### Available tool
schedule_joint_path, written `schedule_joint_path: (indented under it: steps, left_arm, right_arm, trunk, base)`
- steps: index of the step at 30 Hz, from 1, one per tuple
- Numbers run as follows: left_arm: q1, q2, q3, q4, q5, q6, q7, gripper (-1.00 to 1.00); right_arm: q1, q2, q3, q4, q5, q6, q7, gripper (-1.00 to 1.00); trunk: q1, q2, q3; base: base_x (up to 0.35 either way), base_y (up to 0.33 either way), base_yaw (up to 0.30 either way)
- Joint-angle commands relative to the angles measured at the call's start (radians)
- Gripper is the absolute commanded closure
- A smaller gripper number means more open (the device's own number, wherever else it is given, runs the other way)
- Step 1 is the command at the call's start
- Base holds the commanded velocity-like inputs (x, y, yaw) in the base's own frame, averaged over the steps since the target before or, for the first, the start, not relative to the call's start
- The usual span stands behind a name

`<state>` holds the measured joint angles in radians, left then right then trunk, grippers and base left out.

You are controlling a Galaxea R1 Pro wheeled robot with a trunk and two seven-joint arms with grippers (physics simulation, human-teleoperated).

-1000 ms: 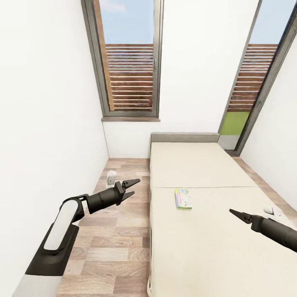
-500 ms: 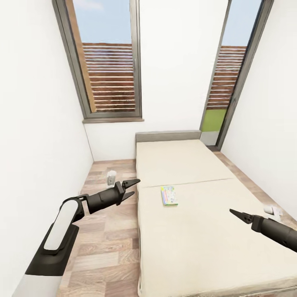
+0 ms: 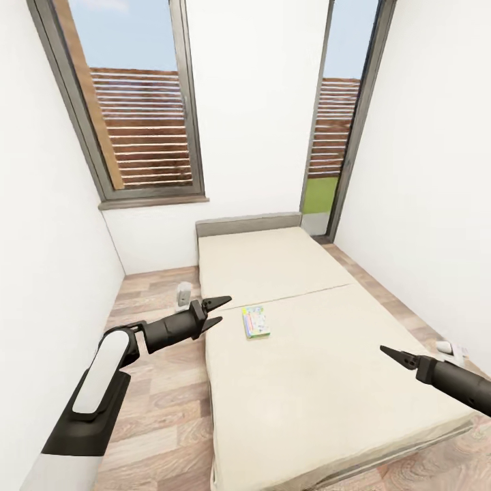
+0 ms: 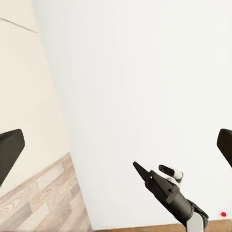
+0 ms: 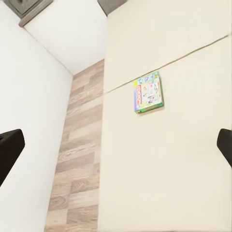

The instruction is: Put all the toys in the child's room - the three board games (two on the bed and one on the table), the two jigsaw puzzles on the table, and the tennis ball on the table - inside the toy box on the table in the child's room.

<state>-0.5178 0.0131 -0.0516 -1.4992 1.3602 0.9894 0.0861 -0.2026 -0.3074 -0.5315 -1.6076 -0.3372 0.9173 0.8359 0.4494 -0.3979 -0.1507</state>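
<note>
One board game [image 3: 256, 322], a flat white-green box, lies on the cream bed [image 3: 320, 382] near its left edge; it also shows in the right wrist view as the board game [image 5: 148, 92]. My left gripper [image 3: 224, 308] hangs open over the floor beside the bed, a short way left of the box. Over the bed's right side my right gripper [image 3: 385, 351] is held in the air, well right of the box. Its two fingers [image 5: 9, 147] stand wide apart in the right wrist view, with nothing between them. The table and the toy box are out of view.
Wood-plank floor [image 3: 157, 402] runs along the bed's left side, bounded by a white wall [image 3: 41, 286]. A small white part of my own arm shows behind the left gripper, another [image 3: 450, 349] behind the right. Two tall windows [image 3: 143, 116] face me.
The whole picture has shifted left, so the camera has turned; more of the bed's right side and the right-hand floor shows. Both arms keep their places in the view.
</note>
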Motion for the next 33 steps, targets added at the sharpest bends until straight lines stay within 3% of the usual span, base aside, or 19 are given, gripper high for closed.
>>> schedule_joint_path:
  steps: [1,19,33]
  left_arm:
    - [-0.001,0.001,-0.001,-0.001,0.010,0.002,0.009,-1.00]
    - [-0.001,0.001,-0.001,-0.001,0.010,0.002,0.009,-1.00]
    - [-0.001,0.001,-0.001,-0.001,0.010,0.001,0.009,-1.00]
  right_arm:
    - [-0.001,0.000,-0.001,0.000,0.001,0.004,0.004,-1.00]
    - [-0.001,-0.001,-0.004,0.000,0.001,0.005,0.004,-1.00]
    - [0.000,0.001,-0.005,0.014,0.000,-0.006,0.004,-1.00]
  trunk:
    - [0.001,-0.002,-0.002]
    - [0.001,-0.002,-0.002]
    - [0.001,-0.002,-0.003]
  base:
    - [0.000,0.000,-0.283]
    - [0.000,0.000,-0.277]
    - [0.000,0.000,-0.062]
